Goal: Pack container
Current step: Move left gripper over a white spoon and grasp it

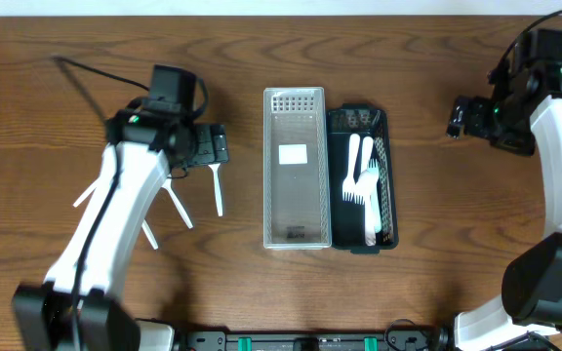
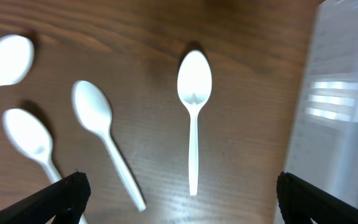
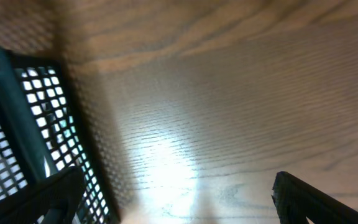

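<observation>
Several white plastic spoons lie loose on the wooden table left of a clear rectangular container [image 1: 296,166]. The nearest spoon [image 1: 217,188] lies just below my left gripper [image 1: 219,146]. In the left wrist view this spoon [image 2: 194,118] lies between the open fingers [image 2: 185,205], bowl pointing away, with another spoon [image 2: 104,143] to its left and the clear container [image 2: 340,106] at the right edge. A black mesh basket [image 1: 386,180] next to the container holds white forks [image 1: 359,180]. My right gripper [image 1: 454,115] is open and empty over bare table right of the basket [image 3: 23,112].
More spoons lie further left [image 1: 177,203], [image 1: 91,195], [image 1: 149,234], also seen in the left wrist view [image 2: 33,140], [image 2: 5,62]. A black cable [image 1: 86,73] loops from my left arm above the table.
</observation>
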Robot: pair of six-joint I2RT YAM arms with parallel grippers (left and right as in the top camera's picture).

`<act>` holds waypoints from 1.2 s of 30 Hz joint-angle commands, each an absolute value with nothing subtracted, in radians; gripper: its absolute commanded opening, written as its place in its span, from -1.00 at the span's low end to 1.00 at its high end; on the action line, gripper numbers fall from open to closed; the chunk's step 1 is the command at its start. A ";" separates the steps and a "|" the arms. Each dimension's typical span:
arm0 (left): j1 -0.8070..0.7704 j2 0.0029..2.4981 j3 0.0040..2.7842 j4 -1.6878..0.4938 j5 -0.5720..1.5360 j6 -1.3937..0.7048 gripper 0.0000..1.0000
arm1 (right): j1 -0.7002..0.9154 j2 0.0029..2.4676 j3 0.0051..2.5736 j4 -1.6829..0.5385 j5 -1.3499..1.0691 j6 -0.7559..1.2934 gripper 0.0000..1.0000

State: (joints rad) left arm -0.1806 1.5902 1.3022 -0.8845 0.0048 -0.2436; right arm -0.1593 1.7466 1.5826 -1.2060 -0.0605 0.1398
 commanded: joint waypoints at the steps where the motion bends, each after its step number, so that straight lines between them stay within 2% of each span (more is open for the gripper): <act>1: -0.183 1.674 1.306 -0.866 0.023 -0.256 0.96 | -0.153 1.748 1.552 -1.190 -0.068 0.125 0.98; 15: -0.183 1.948 1.306 -0.786 0.024 -0.257 0.96 | -0.153 1.748 1.547 -1.187 -0.068 0.125 0.99; 36: -0.183 2.025 1.267 -0.735 0.072 -0.253 0.96 | -0.153 1.748 1.547 -1.188 -0.068 0.125 0.98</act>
